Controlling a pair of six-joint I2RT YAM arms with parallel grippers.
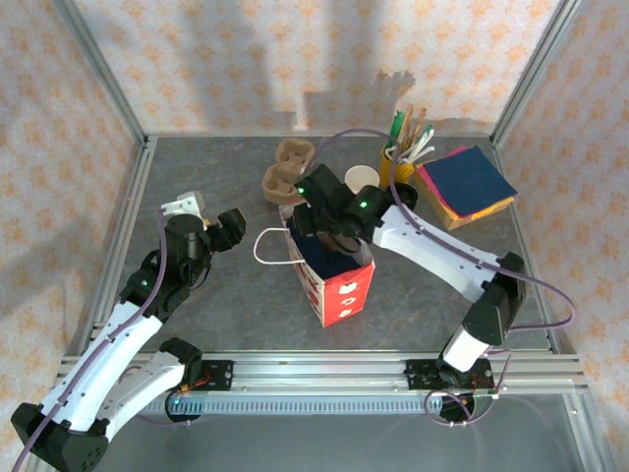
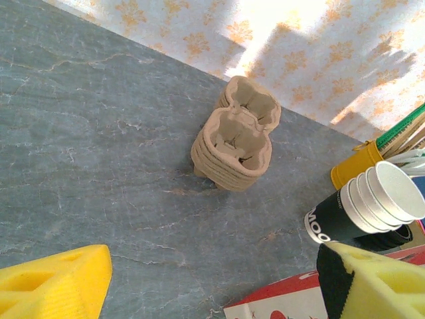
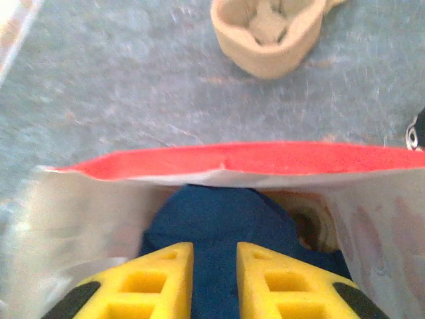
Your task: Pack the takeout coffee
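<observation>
The takeout coffee [image 2: 362,203] is a stack of white paper cups, the lowest in a black sleeve, standing beside the yellow stirrer cup; from above the takeout coffee [image 1: 362,179] stands behind the bag. My right gripper [image 3: 214,251] reaches down into the red-and-white paper bag [image 3: 226,159]. Its yellow fingers stand a narrow gap apart, and a blue napkin [image 3: 212,212] lies below that gap. In the top view the right gripper [image 1: 339,239] is over the mouth of the bag [image 1: 344,290]. My left gripper [image 2: 212,266] hovers open over bare table, left of the bag, nothing between its fingers; from above the left gripper [image 1: 234,228] points at the bag.
A stack of brown moulded cup carriers [image 1: 286,172] sits behind the bag and shows as the carriers [image 2: 236,143] in the left wrist view. A yellow cup of stirrers [image 1: 398,157] and a pile of coloured napkins [image 1: 467,185] stand at the back right. Patterned walls enclose the table.
</observation>
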